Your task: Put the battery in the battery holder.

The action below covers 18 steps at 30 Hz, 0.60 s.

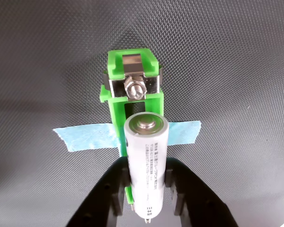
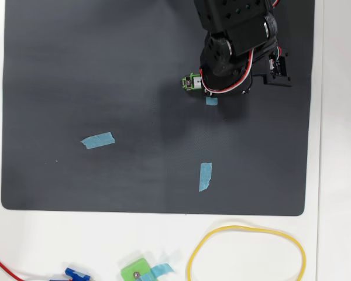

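In the wrist view the battery (image 1: 146, 156), a silver-white cylinder with tiny dark print, is pinched between my black fingers (image 1: 109, 189); the gripper (image 1: 146, 184) is shut on it. It hangs lengthwise right over the channel of the bright green battery holder (image 1: 132, 75), whose far end with its metal tab and screw shows beyond the battery. I cannot tell whether the battery touches the holder. A blue tape strip (image 1: 85, 137) crosses under the holder. In the overhead view only the holder's left end (image 2: 191, 83) peeks out from under the arm (image 2: 234, 47).
The black mat (image 2: 76, 70) carries two loose blue tape pieces (image 2: 98, 140) (image 2: 205, 177). On the white table below the mat lie a yellow loop (image 2: 245, 252), a small squarish green piece (image 2: 137, 271) and a red wire (image 2: 0, 263).
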{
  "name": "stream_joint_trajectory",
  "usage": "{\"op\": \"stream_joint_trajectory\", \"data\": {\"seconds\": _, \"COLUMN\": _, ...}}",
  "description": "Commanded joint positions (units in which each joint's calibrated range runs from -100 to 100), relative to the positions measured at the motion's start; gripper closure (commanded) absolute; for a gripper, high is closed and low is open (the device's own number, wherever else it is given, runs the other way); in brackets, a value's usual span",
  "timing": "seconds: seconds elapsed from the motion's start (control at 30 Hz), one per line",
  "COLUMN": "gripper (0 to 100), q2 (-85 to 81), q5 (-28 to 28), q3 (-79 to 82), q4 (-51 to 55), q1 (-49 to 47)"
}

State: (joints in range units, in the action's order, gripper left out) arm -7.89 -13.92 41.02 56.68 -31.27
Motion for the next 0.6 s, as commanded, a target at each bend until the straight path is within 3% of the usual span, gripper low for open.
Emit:
{"op": "stream_joint_trajectory", "data": {"seconds": 0.0, "gripper": 100, "q2": -1.2, "q5": 0.3, "q3": -1.5, "q4": -0.5, "q1": -1.8}}
{"op": "stream_joint_trajectory", "data": {"seconds": 0.33, "gripper": 99, "q2": -0.5, "q5": 0.3, "q3": -1.9, "q4": -0.5, "q1": -2.4}}
{"op": "stream_joint_trajectory", "data": {"seconds": 0.43, "gripper": 82, "q2": -0.4, "q5": 0.3, "q3": -1.4, "q4": -0.3, "q1": -2.1}}
{"op": "stream_joint_trajectory", "data": {"seconds": 0.5, "gripper": 76, "q2": -0.4, "q5": 0.3, "q3": -1.4, "q4": -0.3, "q1": -2.2}}
{"op": "stream_joint_trajectory", "data": {"seconds": 0.57, "gripper": 76, "q2": -0.7, "q5": 0.3, "q3": -1.4, "q4": -0.3, "q1": -2.1}}
